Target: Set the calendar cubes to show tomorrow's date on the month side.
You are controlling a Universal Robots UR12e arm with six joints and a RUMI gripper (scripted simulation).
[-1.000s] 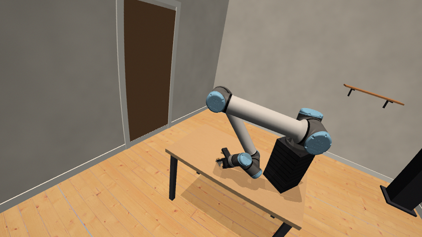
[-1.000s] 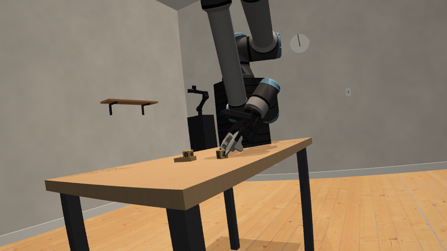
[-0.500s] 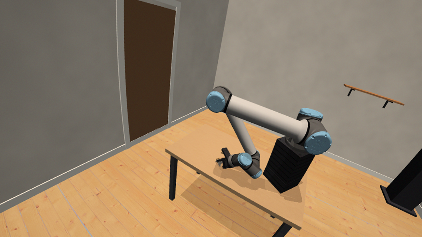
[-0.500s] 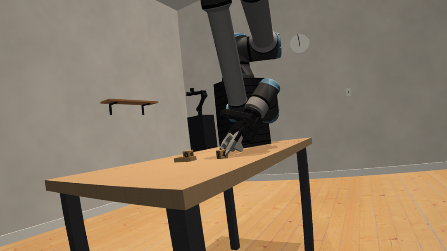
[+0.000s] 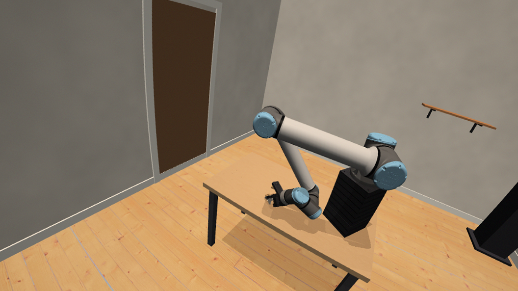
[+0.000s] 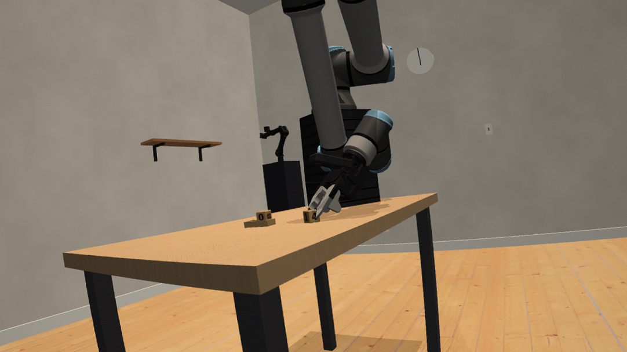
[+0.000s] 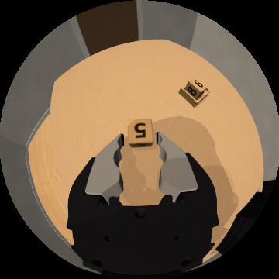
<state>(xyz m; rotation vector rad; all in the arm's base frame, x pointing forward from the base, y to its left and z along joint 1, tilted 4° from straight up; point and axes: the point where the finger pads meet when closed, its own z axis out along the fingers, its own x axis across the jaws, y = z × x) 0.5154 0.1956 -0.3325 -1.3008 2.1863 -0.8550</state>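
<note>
loose cube [image 7: 140, 132] is lying on the worktop [image 7: 89, 101], well apart from the tray [image 7: 188, 98] | probably light, rigid wood, smooth: flat opposite sides are offering the best hold | gripper [image 6: 321, 206] jaws are standing apart, straddling it unclamped | wrist view is showing top face 5; exterior view is showing a side face 4

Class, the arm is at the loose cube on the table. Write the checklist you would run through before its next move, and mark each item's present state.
1. Pincer straddles the loose cube, one finger on each side: ok.
2. Pincer closed firmly on that cube: not ok, it is open.
3. Loose cube lies flat on the table, 5 on top: ok.
4. Second cube seated in the tray: ok.
5. Free slot beside it in the tray: ok.
6. Which tray side carries the month's name: cannot tell.
</note>
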